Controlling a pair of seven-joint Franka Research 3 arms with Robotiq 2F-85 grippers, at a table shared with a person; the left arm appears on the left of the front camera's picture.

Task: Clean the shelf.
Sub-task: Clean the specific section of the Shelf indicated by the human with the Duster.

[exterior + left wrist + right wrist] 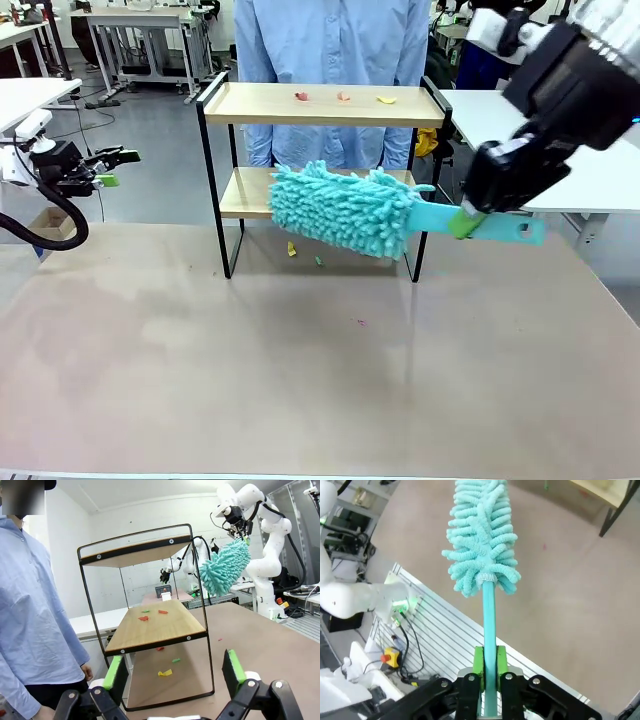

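The shelf (325, 105), a black-framed rack with two wooden boards, stands at the far middle of the table. Small coloured scraps (343, 97) lie on its top board. More scraps (163, 612) rest on the lower board (150, 625). My right gripper (465, 220) is shut on the handle of a teal fluffy duster (345, 210). It holds the duster head in the air in front of the lower board. In the right wrist view the handle (489, 625) runs out between the shut pads (478, 662). My left gripper (105, 170) hovers open and empty at the far left, pointing toward the shelf (174, 672).
A person in a blue shirt (335, 40) stands right behind the shelf. Yellow (291, 249) and green (318, 262) scraps lie on the table under the rack. White tables (600, 170) flank both sides. The near tabletop (320, 380) is bare.
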